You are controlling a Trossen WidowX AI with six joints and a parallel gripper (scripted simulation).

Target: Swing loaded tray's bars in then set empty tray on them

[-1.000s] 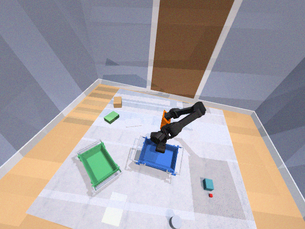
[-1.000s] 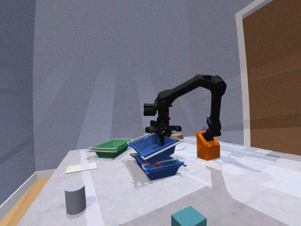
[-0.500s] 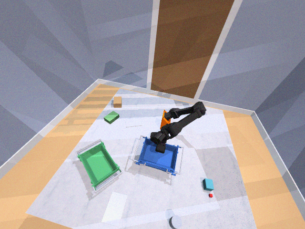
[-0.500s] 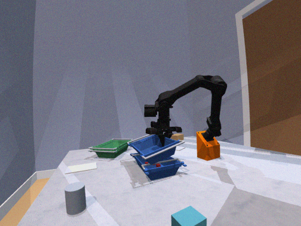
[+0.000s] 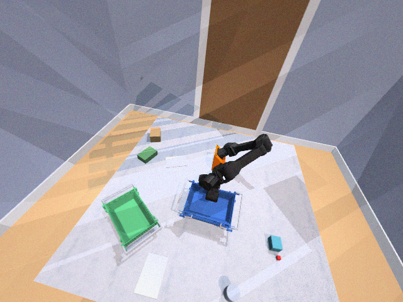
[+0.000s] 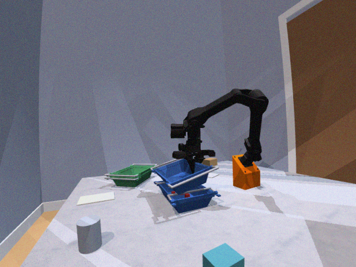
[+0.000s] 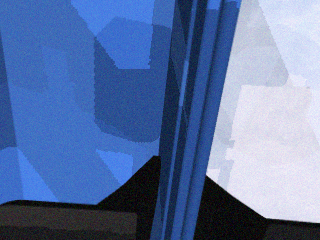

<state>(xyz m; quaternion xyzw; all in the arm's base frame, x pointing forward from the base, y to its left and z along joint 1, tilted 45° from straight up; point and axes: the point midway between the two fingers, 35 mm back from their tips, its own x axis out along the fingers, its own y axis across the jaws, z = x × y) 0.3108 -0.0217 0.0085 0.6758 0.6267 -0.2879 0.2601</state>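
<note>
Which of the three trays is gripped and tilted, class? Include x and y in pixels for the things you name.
The upper blue tray [image 5: 213, 207] [image 6: 198, 181] [image 7: 200, 115]: the gripper [image 5: 213, 199] [image 6: 192, 171] pinches its rim above the other blue tray [image 6: 192, 204], whereas the green tray [image 5: 130, 216] [image 6: 130, 180] stands apart, ungripped.

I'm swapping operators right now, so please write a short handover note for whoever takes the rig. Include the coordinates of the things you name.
Gripper [image 5: 212, 199] [image 6: 192, 171]: shut on a side wall of the empty blue tray [image 5: 208, 207] [image 6: 179, 174] [image 7: 200, 120].
Where: the empty tray is tilted above the loaded blue tray [image 6: 192, 204], which holds red blocks [image 6: 187, 195].
Done: at least one bar [image 6: 189, 191] of the loaded tray appears swung in; I can't confirm the other.
Left: set the empty tray level on both bars, then let go.
</note>
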